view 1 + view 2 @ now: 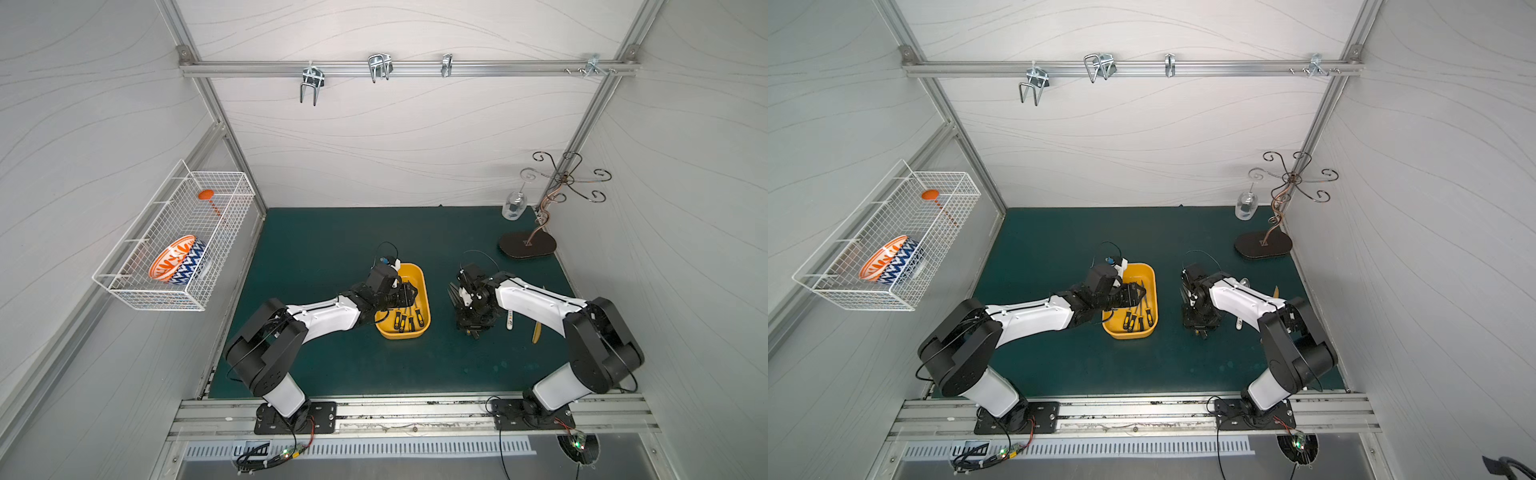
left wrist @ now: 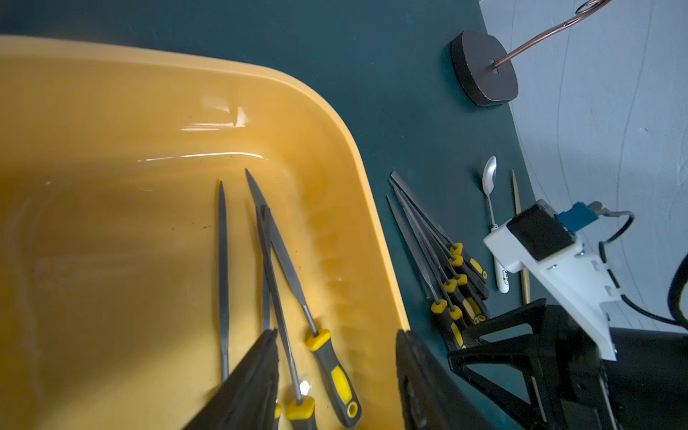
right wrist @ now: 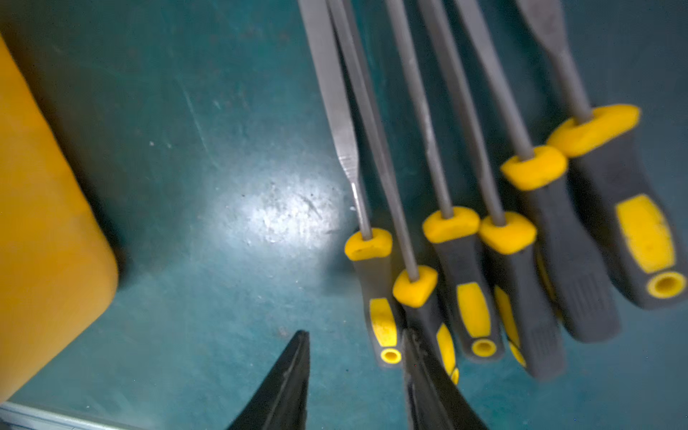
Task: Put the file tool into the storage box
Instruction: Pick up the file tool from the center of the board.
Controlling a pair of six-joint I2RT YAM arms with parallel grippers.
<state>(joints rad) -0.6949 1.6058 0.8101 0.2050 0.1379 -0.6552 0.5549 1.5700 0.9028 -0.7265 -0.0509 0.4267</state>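
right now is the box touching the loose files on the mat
Apart. The right wrist view shows bare mat between the box and the loose files.

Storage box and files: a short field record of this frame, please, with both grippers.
storage box: yellow, on the green mat
files in box: several, lying on its floor, some crossed
files on mat: six, bunched beside the box
left gripper: open, over the box, holding nothing
right gripper: open, at the mat files' handles, nothing gripped

Top views: high, front, steeply down over whole green mat [image 1: 332, 365]; wrist views close, left above storage box [image 2: 149, 111], right above loose files [image 3: 465, 268], each showing both.
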